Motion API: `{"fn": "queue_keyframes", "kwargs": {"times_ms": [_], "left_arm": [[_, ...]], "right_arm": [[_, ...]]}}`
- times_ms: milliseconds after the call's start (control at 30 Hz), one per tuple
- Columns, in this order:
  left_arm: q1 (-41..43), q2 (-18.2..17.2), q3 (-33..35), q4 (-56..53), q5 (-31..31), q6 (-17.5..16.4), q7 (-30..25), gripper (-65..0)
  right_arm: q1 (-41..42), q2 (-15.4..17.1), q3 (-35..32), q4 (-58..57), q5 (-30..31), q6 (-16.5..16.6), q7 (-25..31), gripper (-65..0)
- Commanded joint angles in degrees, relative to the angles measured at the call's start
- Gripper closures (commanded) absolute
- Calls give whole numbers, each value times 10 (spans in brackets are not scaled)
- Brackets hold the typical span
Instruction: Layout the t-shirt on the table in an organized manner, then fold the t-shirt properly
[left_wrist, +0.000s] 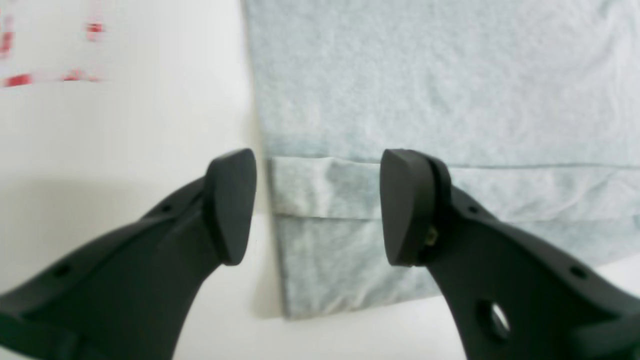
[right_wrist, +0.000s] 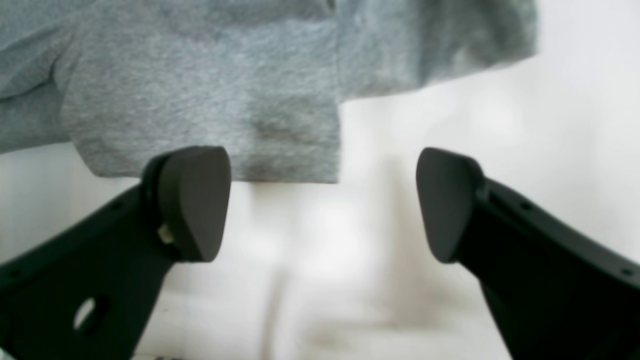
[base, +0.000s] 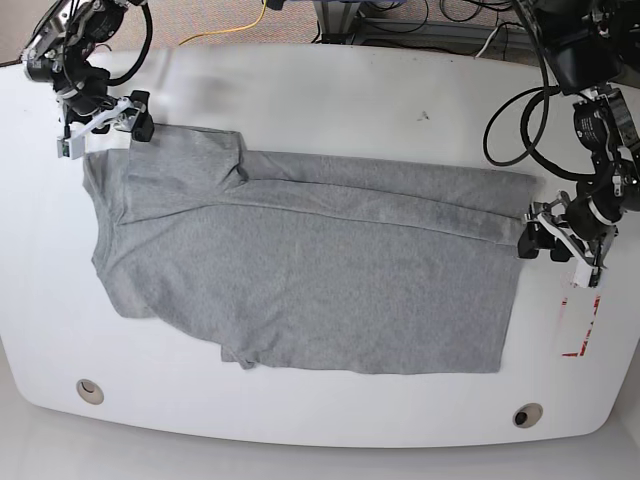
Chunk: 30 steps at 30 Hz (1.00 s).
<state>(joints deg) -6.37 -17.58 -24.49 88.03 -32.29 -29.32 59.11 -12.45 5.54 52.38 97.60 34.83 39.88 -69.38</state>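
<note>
Matte black arms (base: 600, 130), looping black cables (base: 520, 120), rounded tool pads (left_wrist: 235, 205)

Yellow cable (base: 238, 28) on brownish floor (base: 200, 20) beyond far edge; dark cables (base: 440, 12) further right.

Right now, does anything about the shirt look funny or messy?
A little. The t-shirt lies mostly flat on the table, but its top strip is folded over at a slant, and one sleeve is bunched near the collar end. Nothing looks torn.
</note>
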Motion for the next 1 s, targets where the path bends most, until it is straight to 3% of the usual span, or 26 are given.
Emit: {"fn": "queue_keyframes", "kwargs": {"times_ms": [0,400,500,733,967], "left_arm": [[-10,-10,-3,35,-7,0,-10,-372],[-5,-12,-4,46,-7,-1,-10,-372],[-5,-12,-4,45,-6,-2,-10,-372],[-4,-12,-4,45,-5,-3,-10,-372],[-4,-11,-4,43,-5,-3,-10,-372]], "right_arm": [[3,7,1,-21,13,1,11,-560],[6,3,-1,-74,13,1,11,-550],[4,-13,-3,-73,13,1,11,-507],[2,-17,-41,-73,13,1,10,-411],[4,-19,-44,-73,13,1,10,-238]]}}
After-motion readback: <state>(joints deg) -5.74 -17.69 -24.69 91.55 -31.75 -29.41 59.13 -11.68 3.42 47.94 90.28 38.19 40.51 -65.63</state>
